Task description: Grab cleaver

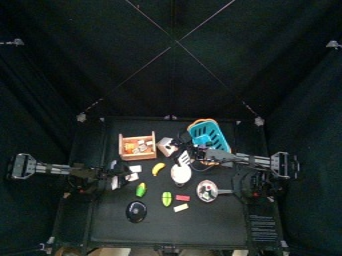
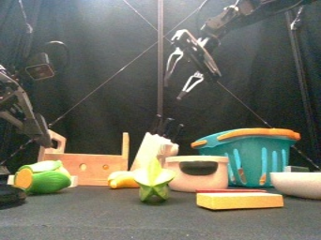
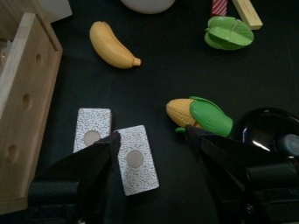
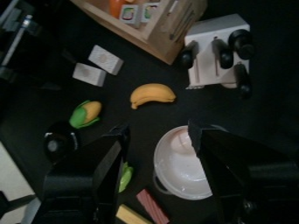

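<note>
Right up front, at desk level, a yellow block (image 2: 238,199) lies flat at the edge, with a green star fruit (image 2: 156,192) just beside it. Behind them stand a wooden crate (image 2: 94,167), a white block with dark handles (image 2: 153,150), a pale bowl (image 2: 198,173) and a teal basket (image 2: 245,150). High above it all hangs the right tool (image 2: 182,80), jaws spread wide and empty, clear of everything below. The cleaver is not to be made out from this angle.

From overhead, the right arm reaches in past the middle of the desk (image 1: 227,215), near the basket. The left arm sits low at the left side, in front of the crate.

Now the left wrist view. A pale flat block with a tan spot is lying on the desk next to the crate. It sits between the jaws of the left tool (image 3: 152,140), close to one of them. A second pale flat piece (image 3: 91,131) lies just beside it. Neither has a handle. This tool is also wide and gripping nothing. A corn cob (image 3: 198,114) lies near, a banana (image 3: 114,44) farther off.

The right wrist view shows wide jaws over the bowl, with the two pale pieces well away, beside the crate.
</note>
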Controlling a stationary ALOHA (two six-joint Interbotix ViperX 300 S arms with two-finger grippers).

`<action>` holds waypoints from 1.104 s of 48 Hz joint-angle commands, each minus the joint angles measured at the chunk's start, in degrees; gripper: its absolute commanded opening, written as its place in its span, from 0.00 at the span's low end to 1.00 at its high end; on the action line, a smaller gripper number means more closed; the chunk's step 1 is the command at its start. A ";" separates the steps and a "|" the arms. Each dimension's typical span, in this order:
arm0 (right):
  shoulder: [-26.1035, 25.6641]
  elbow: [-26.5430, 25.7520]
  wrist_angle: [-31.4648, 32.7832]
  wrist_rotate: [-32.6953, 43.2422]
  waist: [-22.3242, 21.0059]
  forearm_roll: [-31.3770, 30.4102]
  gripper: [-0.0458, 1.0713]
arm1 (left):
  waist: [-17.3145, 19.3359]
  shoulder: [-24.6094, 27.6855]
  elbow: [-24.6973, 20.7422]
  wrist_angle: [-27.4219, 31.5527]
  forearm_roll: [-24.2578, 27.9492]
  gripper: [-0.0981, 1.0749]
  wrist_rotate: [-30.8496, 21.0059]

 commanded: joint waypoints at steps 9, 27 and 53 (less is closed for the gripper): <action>5.45 -8.70 0.53 -2.29 -0.70 -4.31 0.84 | 0.09 0.09 -0.62 -0.35 -0.09 0.89 0.09; 9.14 -12.30 5.71 -2.46 -0.70 -8.09 0.83 | 0.09 0.09 -0.62 -0.35 -0.09 0.89 0.09; 9.84 -13.62 5.80 -2.29 -0.62 -9.84 0.83 | 0.09 0.09 -0.62 -0.35 -0.09 0.89 0.09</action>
